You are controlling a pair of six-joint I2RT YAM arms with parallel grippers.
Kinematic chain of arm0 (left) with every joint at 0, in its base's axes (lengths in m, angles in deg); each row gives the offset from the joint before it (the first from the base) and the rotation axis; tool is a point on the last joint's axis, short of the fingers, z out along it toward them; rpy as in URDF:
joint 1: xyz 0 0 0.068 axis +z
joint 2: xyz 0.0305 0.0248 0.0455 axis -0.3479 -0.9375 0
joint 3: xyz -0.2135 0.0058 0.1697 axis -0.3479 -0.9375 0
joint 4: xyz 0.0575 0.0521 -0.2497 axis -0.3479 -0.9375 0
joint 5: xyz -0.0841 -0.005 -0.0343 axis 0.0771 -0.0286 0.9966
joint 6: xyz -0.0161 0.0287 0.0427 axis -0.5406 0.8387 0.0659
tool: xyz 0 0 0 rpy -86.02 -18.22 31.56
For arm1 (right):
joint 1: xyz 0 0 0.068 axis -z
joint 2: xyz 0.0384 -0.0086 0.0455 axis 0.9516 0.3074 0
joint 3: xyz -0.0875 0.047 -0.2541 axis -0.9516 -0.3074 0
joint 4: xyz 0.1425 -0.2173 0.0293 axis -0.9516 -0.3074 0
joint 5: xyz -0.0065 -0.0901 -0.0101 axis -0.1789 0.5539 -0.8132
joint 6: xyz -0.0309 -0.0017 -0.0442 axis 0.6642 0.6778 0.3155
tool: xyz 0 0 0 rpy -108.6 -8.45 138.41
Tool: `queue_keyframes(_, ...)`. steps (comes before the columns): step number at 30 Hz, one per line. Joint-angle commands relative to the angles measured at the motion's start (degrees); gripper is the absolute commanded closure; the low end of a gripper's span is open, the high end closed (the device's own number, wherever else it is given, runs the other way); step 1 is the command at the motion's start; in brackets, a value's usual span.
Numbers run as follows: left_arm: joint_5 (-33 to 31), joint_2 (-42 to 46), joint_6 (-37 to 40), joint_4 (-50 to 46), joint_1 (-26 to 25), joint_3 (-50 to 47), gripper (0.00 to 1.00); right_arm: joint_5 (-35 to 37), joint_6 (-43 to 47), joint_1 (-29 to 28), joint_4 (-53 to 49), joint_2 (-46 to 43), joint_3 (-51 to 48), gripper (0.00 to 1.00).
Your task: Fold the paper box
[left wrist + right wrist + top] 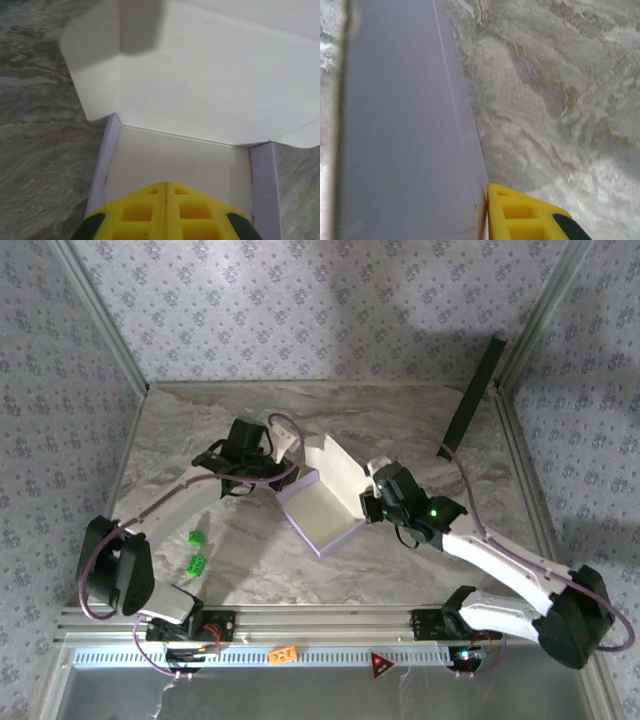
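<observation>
The paper box lies mid-table as a shallow tray with lavender walls and a beige inside, its lid panel standing up at the far right side. My left gripper is at the tray's far-left edge. In the left wrist view its yellow fingers meet, shut, with nothing visible between them, above the tray floor. My right gripper is at the lid's right edge. In the right wrist view one yellow finger presses against the lavender panel; the other finger is hidden behind it.
Two small green blocks lie on the marble table left of the box. A long black panel leans in the back right corner. Patterned walls close in the table on three sides.
</observation>
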Motion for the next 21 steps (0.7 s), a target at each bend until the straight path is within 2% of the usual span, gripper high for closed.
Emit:
queue_keyframes(1, -6.4, 3.9, -2.7, -1.2, 2.1, -2.4, 0.89, -3.6, 7.8, 1.2, 6.3, 4.0, 3.7, 0.88)
queue_keyframes(4, -7.7, 7.7, -5.3, -0.4, 5.6, -5.9, 0.69, -13.6, 17.4, 3.0, 7.7, 7.0, 6.2, 0.90)
queue_keyframes(7, -6.6, 12.2, -7.2, 1.7, 9.8, -9.7, 0.47, -22.5, 24.6, 5.0, 3.4, 8.7, 9.4, 0.91)
queue_keyframes(11, -2.2, 16.4, -6.1, 4.9, 13.3, -13.2, 0.30, -33.9, 34.7, 8.4, -3.9, 9.5, 12.6, 0.91)
queue_keyframes(14, 1.4, 17.5, -5.2, 6.3, 13.6, -13.8, 0.28, -40.1, 42.1, 11.0, -9.4, 10.4, 15.0, 0.91)
queue_keyframes(16, 4.5, 17.4, -5.3, 7.2, 13.5, -13.9, 0.30, -42.3, 44.7, 12.1, -10.8, 10.8, 15.7, 0.91)
queue_keyframes(18, 7.5, 17.6, -5.0, 8.1, 13.4, -13.9, 0.38, -44.4, 46.0, 13.2, -11.3, 11.7, 16.2, 0.91)
queue_keyframes(21, 8.8, 18.2, -4.1, 7.7, 12.7, -13.8, 0.56, -46.2, 47.8, 14.9, -11.8, 13.3, 17.5, 0.91)
